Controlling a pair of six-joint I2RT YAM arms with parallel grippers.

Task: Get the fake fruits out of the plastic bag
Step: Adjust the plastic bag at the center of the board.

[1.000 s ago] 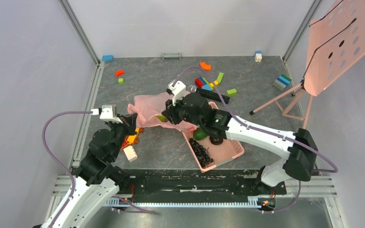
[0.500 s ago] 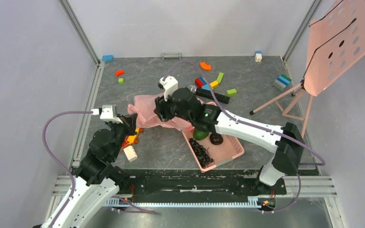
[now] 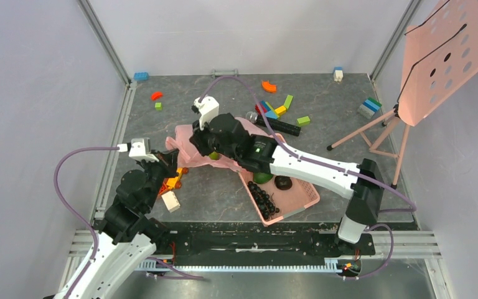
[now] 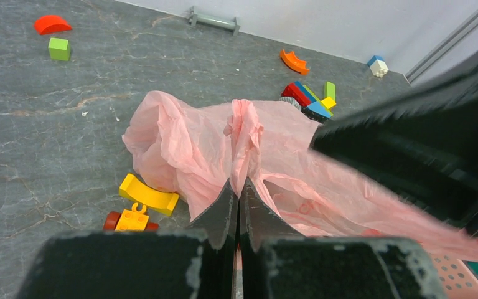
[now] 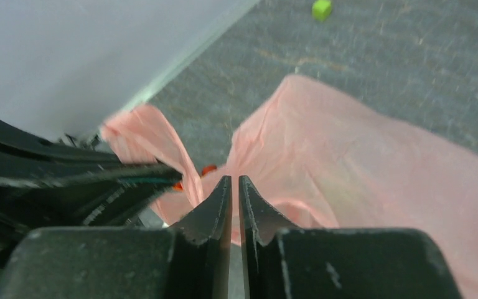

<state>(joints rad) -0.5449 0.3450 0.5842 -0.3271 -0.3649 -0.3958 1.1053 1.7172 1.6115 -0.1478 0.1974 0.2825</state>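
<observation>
While the left claw (image 4: 239, 193) stays pinched on the bag (image 4: 180, 140), the right claw (image 5: 234, 187), jaws almost together, has swung left across it. The green fruit (image 3: 213, 155) still lies in the bag, so I think nothing is out yet.

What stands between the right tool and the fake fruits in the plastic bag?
The plastic bag itself: its pink film spreads just ahead of the shut right tool and hides the fruits in that view. From above, a lime-green fruit peeks out beneath the right arm. The left tool pinches a bag fold.
</observation>
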